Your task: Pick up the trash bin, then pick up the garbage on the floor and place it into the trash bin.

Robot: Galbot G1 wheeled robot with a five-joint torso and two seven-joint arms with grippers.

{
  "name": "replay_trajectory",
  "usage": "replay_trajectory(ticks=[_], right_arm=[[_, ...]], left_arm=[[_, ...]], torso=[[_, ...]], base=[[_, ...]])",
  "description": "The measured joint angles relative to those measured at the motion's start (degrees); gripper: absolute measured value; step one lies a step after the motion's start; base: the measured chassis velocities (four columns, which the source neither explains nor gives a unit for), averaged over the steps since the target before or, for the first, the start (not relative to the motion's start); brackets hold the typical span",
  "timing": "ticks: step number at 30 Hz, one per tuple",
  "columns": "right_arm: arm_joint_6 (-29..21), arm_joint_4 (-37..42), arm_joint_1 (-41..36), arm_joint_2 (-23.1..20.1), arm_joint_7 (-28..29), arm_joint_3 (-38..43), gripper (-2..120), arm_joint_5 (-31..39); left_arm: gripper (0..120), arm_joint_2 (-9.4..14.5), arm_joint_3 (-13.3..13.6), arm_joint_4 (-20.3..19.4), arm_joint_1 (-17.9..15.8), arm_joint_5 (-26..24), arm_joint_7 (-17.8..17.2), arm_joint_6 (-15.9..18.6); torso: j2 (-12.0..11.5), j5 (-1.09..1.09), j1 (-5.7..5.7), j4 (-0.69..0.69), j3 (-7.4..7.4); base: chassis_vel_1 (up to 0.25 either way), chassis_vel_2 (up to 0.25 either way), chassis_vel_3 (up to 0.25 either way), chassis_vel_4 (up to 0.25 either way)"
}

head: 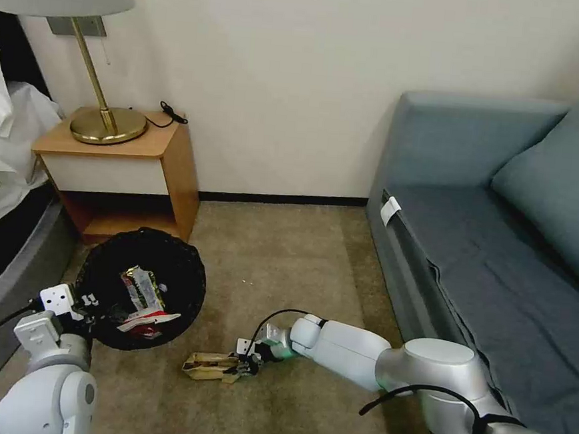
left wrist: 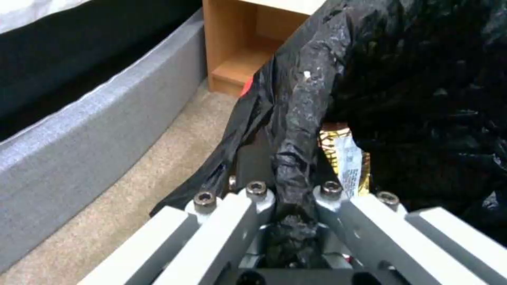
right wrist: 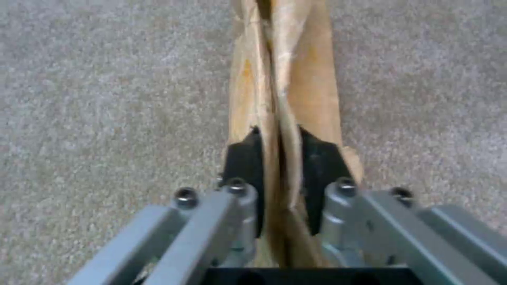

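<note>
Black bin liner (head: 184, 282); tan paper bag (head: 209, 366) (creased); beige carpet (head: 279, 263)

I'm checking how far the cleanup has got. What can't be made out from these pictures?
- Trash bin, head view: its red body is hidden under the black liner.
- Litter inside, left wrist view: liner folds cover all but one wrapper.
- Paper bag, right wrist view: far end cut off by the edge; right tool covers the near end.

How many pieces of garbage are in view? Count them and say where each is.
3: a snack wrapper and a red-and-white carton inside the trash bin, and a tan paper bag pinched by the right gripper. More may lie hidden inside.
</note>
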Motion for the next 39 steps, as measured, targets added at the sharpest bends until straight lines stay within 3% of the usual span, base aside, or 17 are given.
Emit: replay_trajectory(ticks=[4, 12, 16, 21, 27, 32, 39], right_arm=[[0.3, 1.4, 0.0, -1.0, 0.6, -0.1, 0, 0.7], [0.9, 6.6, 0.9, -4.2, 2.5, 1.6, 0, 2.7], [0.4, 13.1, 3.3, -9.7, 4.4, 6.1, 0, 3.7], [0.7, 14.2, 4.8, -15.0, 5.2, 13.6, 0, -1.2], [0.1, 17.8, 5.2, -19.1, 7.7, 21.6, 0, -0.9], [-2.8, 35.3, 5.4, -21.2, 13.5, 28.9, 0, 5.5], [-4.7, 47.6, 5.6, -19.8, 18.7, 27.5, 0, 9.6]], left_arm=[[3, -0.1, 0.0, 0.1, -0.1, 0.0, 0.0, 0.0], [3, 0.0, -0.1, 0.1, -0.1, 0.0, 0.0, 0.0], [3, 0.4, -0.1, 0.2, -0.3, -0.2, 0.0, 0.0], [3, 0.7, 0.0, 0.5, -0.5, -0.4, 0.0, 0.2], [3, 0.8, 0.1, 0.8, -0.5, -0.5, 0.0, 0.2], [3, 0.7, 0.6, 1.3, -0.7, -0.5, 0.0, 0.3], [3, 0.5, 0.7, 1.3, -0.8, -0.6, -0.1, 0.4]], torso=[[0.0, 0.00, 0.00, 0.00, 0.00], [0.0, 0.01, 0.00, 0.01, 0.00], [0.0, 0.01, 0.00, -0.01, 0.00], [0.0, 0.00, 0.00, -0.01, 0.00], [0.0, 0.01, 0.00, -0.03, 0.00], [0.0, -0.01, 0.00, 0.00, 0.00], [0.0, -0.02, 0.00, 0.00, 0.00]], base=[[0.000, 0.000, 0.000, 0.000], [0.000, 0.000, 0.000, 0.000], [0.000, 0.000, 0.000, 0.000], [0.000, 0.000, 0.000, 0.000], [0.000, 0.000, 0.000, 0.000], [0.000, 0.000, 0.000, 0.000], [0.000, 0.000, 0.000, 0.000]])
